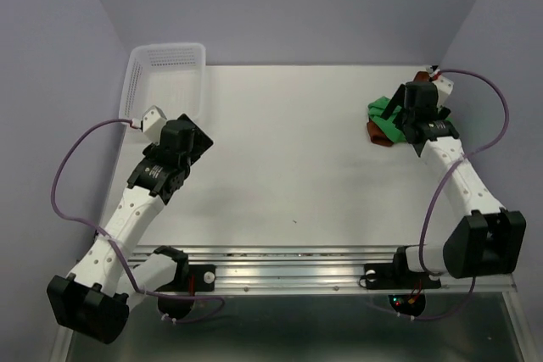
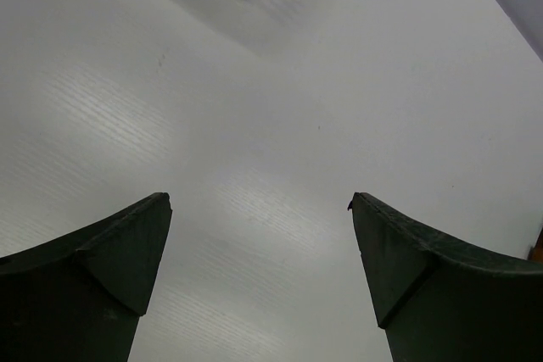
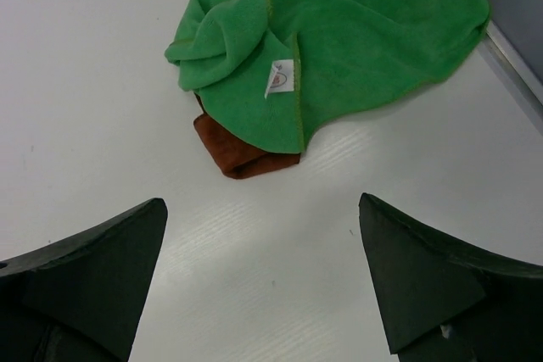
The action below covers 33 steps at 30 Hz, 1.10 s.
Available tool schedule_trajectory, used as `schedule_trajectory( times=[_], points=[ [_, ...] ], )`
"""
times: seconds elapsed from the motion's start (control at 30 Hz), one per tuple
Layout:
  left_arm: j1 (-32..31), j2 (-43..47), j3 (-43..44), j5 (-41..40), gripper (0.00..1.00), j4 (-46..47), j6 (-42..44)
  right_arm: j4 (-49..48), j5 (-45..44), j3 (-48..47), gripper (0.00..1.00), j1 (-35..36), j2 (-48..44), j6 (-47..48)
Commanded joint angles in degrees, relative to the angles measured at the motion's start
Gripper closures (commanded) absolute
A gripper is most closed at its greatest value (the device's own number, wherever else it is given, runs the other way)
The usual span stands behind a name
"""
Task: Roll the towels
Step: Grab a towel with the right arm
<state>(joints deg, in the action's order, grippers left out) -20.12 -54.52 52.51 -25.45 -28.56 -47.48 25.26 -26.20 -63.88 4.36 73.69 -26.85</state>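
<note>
Top external view: lilac walls enclose a white table. Far right on it, the green towel lies crumpled over the brown towel, long side across the path of the right gripper, just ahead of its wide-open, empty jaws. The left gripper, equally open, hangs well apart, by the basket.

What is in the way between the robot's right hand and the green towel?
Nothing that shows. The right hand is open, and only bare white table lies between it and the green towel. The green towel does lie on top of the rust-brown towel, covering most of it.
</note>
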Motion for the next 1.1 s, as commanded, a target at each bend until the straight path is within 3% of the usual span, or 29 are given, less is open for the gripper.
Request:
schedule_trajectory(
  times=[0.0, 0.3, 0.5, 0.73, 0.77, 0.9, 1.07],
  points=[
    [0.17, -1.11, -0.22, 0.05, 0.01, 3.51, 0.29, -2.84, 2.46, -7.73, 0.00, -4.00, 8.11, 1.19],
    [0.43, -3.31, -0.04, -0.21, 0.01, 4.47, 1.87, -4.25, 5.46, -17.50, 0.01, -7.44, 26.48, 3.65],
    [0.70, -4.01, -0.04, -0.47, 0.01, 4.21, 2.13, -4.16, 5.37, -19.80, 0.14, -8.67, 32.91, 3.04],
    [1.05, -4.71, -0.39, -0.30, 0.01, 4.65, 2.13, -4.25, 5.37, -19.79, 0.53, -9.72, 35.91, 1.10],
    [1.05, -4.98, -0.31, -0.30, 0.01, 4.39, 2.22, -4.34, 5.28, -19.97, 0.71, -9.72, 36.08, 1.10],
    [1.22, -5.42, 0.05, -0.13, 0.01, 4.12, 2.22, -4.25, 7.38, -20.67, 0.99, -9.72, 34.95, 2.50],
    [1.31, -5.07, 0.22, 1.19, 0.01, 4.56, 2.40, -3.81, 6.86, -20.94, 0.99, -9.72, 26.34, 6.01]
  ],
)
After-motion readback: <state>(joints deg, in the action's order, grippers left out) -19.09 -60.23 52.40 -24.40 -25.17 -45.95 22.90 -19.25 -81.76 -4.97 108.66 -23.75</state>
